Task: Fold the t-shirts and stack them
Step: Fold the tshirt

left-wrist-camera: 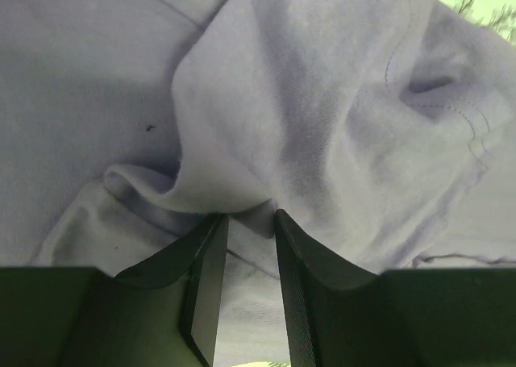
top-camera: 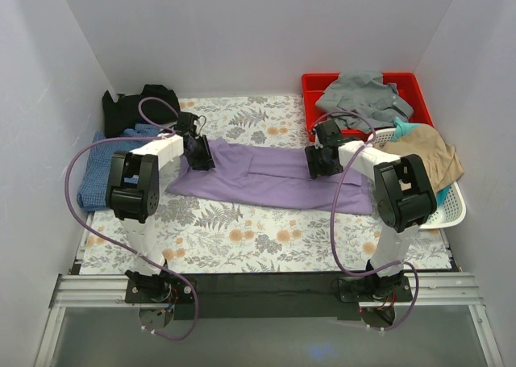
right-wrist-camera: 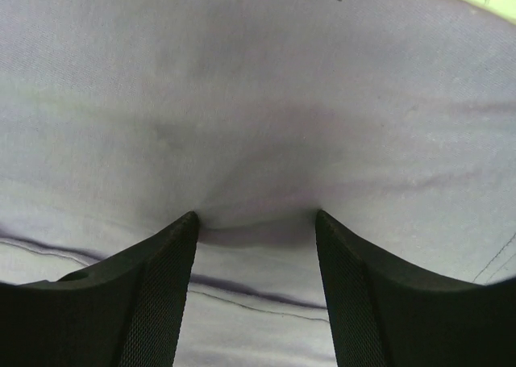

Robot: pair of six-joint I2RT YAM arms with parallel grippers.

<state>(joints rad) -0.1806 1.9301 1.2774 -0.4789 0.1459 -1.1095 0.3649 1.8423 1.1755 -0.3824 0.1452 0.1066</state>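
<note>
"From above, can you see the left gripper's fingertips?"

"No. Its own wrist body covers them, and it's the same with the right gripper. Both also hide patches of the lilac t-shirt."

"And the wrist cameras?"

"That shirt runs off every edge in both, so its outline is lost. The fingers are cut by the bottom edge."

"The pile at far left?"

"The left arm covers part of the blue t-shirt, and its pattern is too fine to read. The black t-shirt is a dark heap with unreadable folds."

"The white basket?"

"The teal garment lies mostly under the tan garment. The right arm hides the basket's left side."
</note>
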